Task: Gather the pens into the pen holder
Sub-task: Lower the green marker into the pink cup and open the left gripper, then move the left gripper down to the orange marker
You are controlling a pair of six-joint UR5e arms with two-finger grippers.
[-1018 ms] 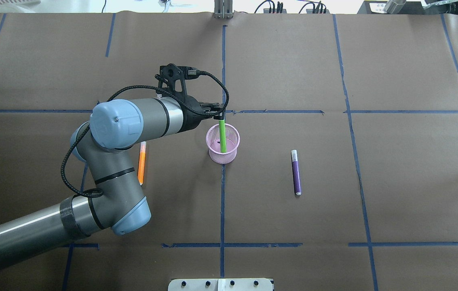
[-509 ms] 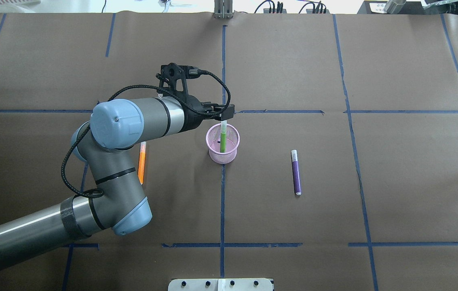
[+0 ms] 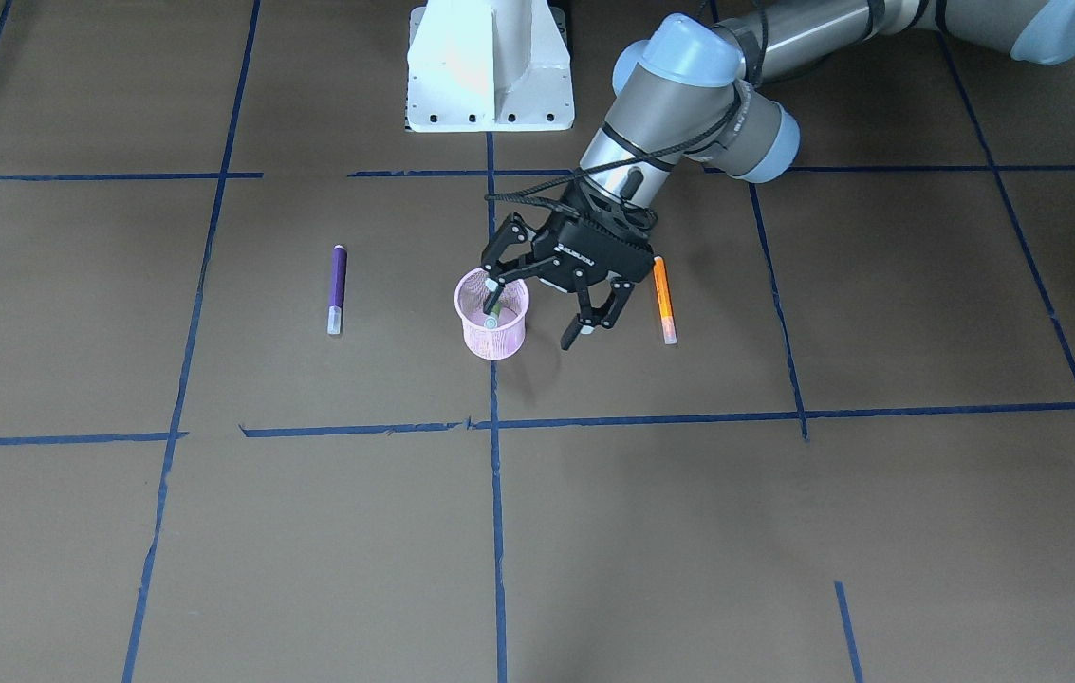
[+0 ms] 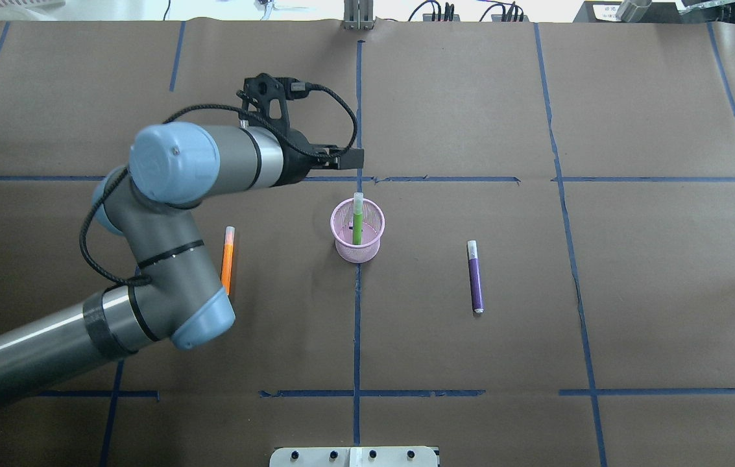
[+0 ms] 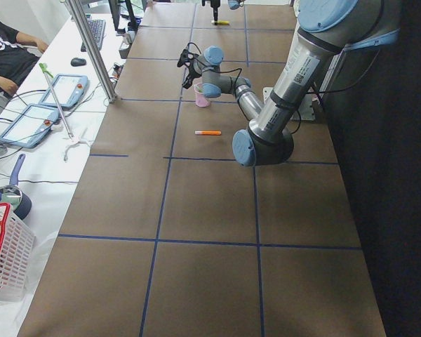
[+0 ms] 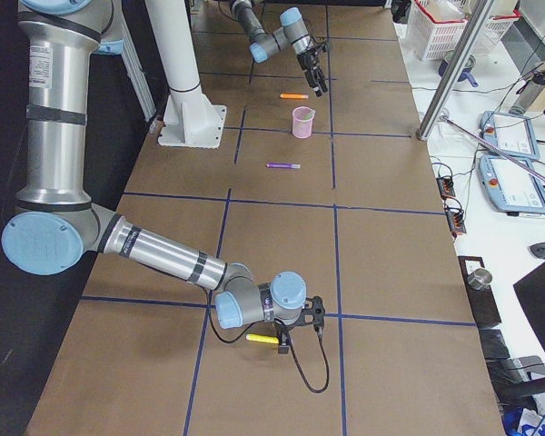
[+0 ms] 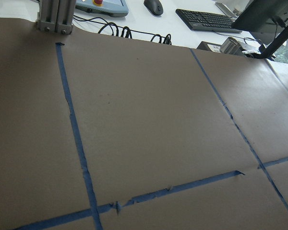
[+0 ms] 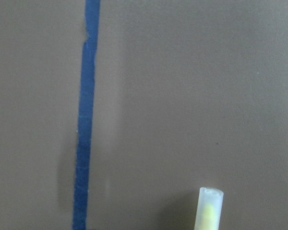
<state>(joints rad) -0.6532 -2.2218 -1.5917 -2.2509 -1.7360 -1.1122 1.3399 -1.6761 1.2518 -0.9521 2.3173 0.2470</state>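
The green pen (image 4: pixel 357 220) stands in the pink holder (image 4: pixel 346 253) mid-table, so the left gripper (image 3: pixel 533 318), fingers spread and empty near it, likely turns next to the orange pen (image 4: pixel 228 263) toward the table's left edge; the right gripper (image 6: pixel 314 313) is spread.

1. The overhead view looked forward and down from behind the robot, with the pen holder (image 4: pixel 357 251) near mid-frame.
2. The front-facing view looked steeply down from the opposite side, the white base (image 3: pixel 490 66) at 12 o'clock. Both views shared the pen holder.
3. The side views looked along the table (image 5: pixel 210 267) from its two ends, from farther off.
4. The left wrist camera looked low across the brown paper (image 7: pixel 144 120), with a keyboard (image 7: pixel 206 19) at 1 o'clock — the right wrist camera sat very close to the paper.
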